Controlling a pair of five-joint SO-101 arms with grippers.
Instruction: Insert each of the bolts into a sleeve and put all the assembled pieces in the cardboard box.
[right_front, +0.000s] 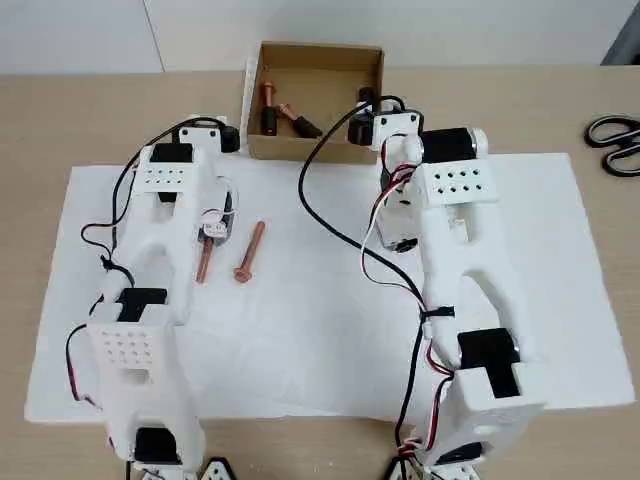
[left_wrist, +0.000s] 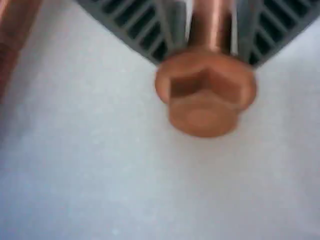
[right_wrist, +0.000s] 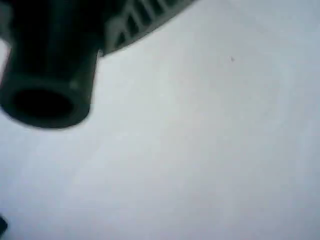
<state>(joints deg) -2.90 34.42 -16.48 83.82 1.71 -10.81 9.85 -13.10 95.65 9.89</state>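
1. A white sheet (right_front: 320, 340) covers the counter (right_front: 60, 120).
2. The cardboard box (right_front: 300, 150) at the sheet's far edge holds assembled pieces (right_front: 272, 105).
3. The left pincer (left_wrist: 212, 25) is clamped on a copper bolt (left_wrist: 205, 95).
4. The right pincer (right_wrist: 65, 25) grips a black sleeve (right_wrist: 47, 80).
5. A loose bolt (right_front: 250, 252) lies on the sheet.

Counts: copper-coloured hex-flange metal bolt (right_front: 250, 251) x2 outside the box. Black plastic tubular sleeve (right_wrist: 47, 75) x2 on their own. Bolt-in-sleeve assembly (right_front: 269, 106) x2 that I can make out inside the box. Open brown cardboard box (right_front: 330, 85) x1. White foam sheet (right_front: 300, 330) x1. White robot arm (right_front: 160, 180) x2. Black-handled scissors (right_front: 614, 146) x1 pair.
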